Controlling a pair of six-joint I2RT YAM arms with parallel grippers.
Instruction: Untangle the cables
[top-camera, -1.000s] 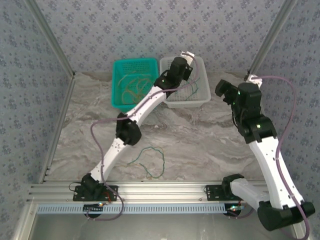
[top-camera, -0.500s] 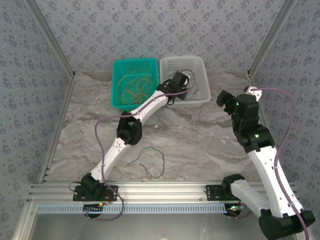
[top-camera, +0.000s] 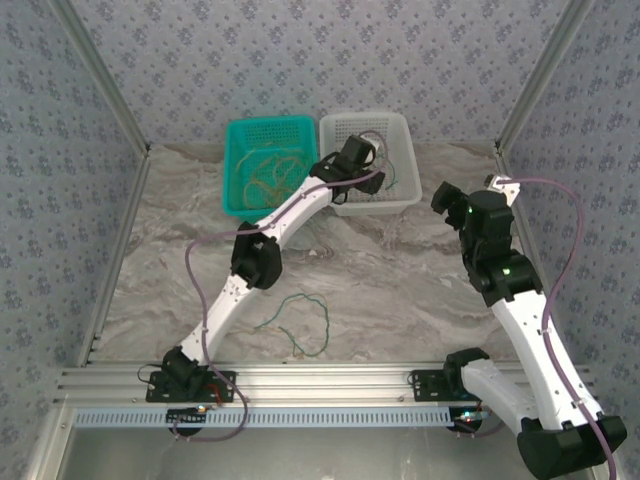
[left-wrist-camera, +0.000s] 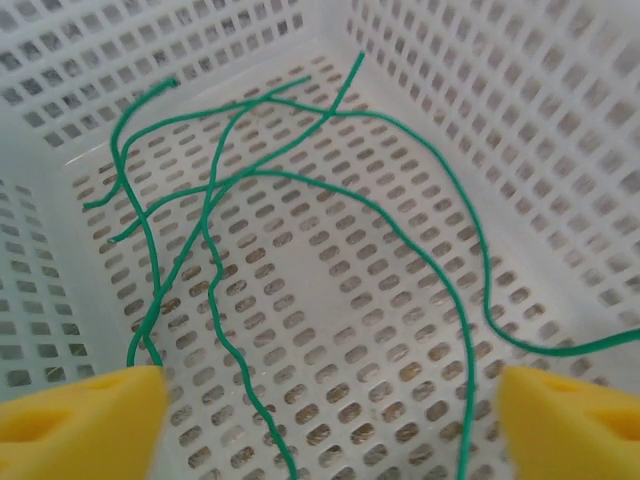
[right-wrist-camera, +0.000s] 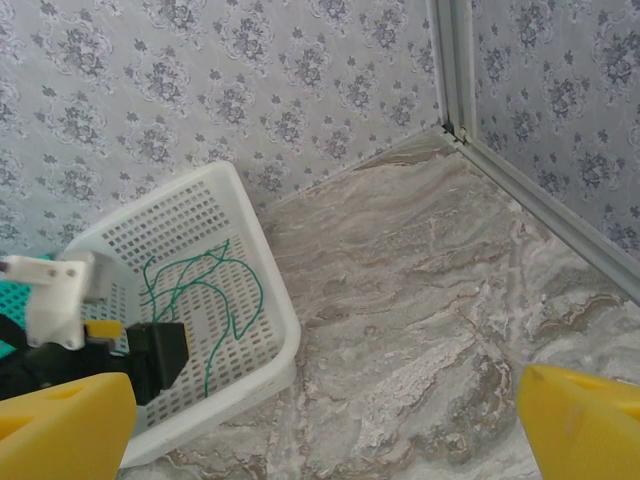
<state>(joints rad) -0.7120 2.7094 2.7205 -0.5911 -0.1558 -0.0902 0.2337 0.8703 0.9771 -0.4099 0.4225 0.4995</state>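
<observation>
While the dark green cables (left-wrist-camera: 240, 180) lie loose in the white basket (left-wrist-camera: 560, 90) beneath the wide-spread left gripper (left-wrist-camera: 320, 420), a straight lift clear is advised, so no strand is snagged; the right gripper (right-wrist-camera: 320, 425) is likewise held wide.

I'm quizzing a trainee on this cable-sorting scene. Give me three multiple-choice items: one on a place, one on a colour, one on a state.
1. The left hand hangs over:
A) the teal basket
B) the white basket
C) bare table

2. The cables in the white basket are:
A) green
B) tan
C) purple

3. The left hand is:
A) shut on a cable
B) shut, empty
C) open

Key:
1. B, white mesh lies under its fingers.
2. A, every strand there is green.
3. C, its fingers stand wide apart.
</observation>
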